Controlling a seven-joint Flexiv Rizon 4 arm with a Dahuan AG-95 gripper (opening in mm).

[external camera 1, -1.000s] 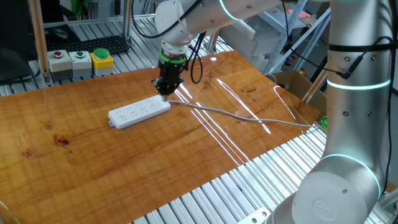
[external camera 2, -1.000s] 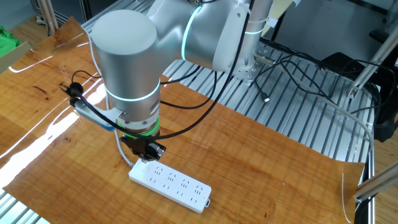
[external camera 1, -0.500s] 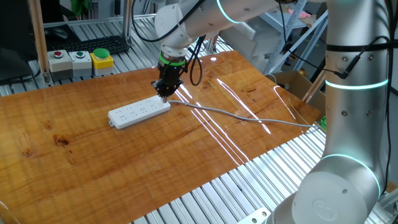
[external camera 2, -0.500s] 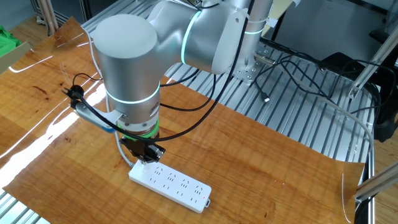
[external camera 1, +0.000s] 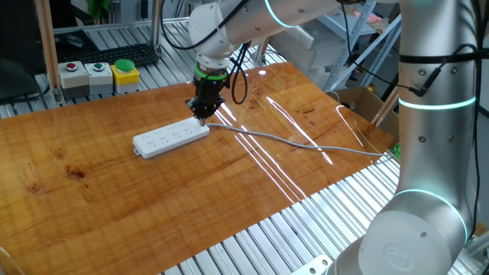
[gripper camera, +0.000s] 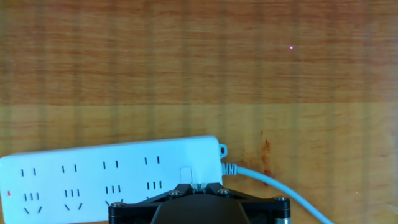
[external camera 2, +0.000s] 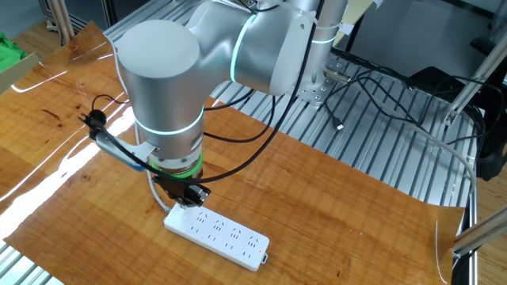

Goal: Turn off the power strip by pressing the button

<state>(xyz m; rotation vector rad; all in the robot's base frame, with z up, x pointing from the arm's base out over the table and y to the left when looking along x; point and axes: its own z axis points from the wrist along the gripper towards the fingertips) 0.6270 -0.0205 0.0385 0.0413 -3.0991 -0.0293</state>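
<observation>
The white power strip (external camera 1: 171, 137) lies flat on the wooden table, and it also shows in the other fixed view (external camera 2: 218, 229) and the hand view (gripper camera: 112, 177). Its grey cord (external camera 1: 306, 145) runs off to the right. The button (gripper camera: 185, 175) is a small pale switch at the cord end. My gripper (external camera 1: 202, 116) points straight down over that cord end, which the other fixed view (external camera 2: 184, 203) also shows. In the hand view the gripper's (gripper camera: 199, 185) tips sit together, shut, on the strip just right of the button. Whether they touch the button cannot be told.
Grey boxes with a red push-button (external camera 1: 72, 70) and a green one (external camera 1: 98, 70), plus a yellow-based green button (external camera 1: 124, 71), stand at the table's back left. A keyboard (external camera 1: 122, 53) lies behind them. A cardboard box (external camera 1: 359, 101) is off the right edge.
The arm has shifted very slightly; the gripper stays over the strip's cord end. The strip has not moved.
</observation>
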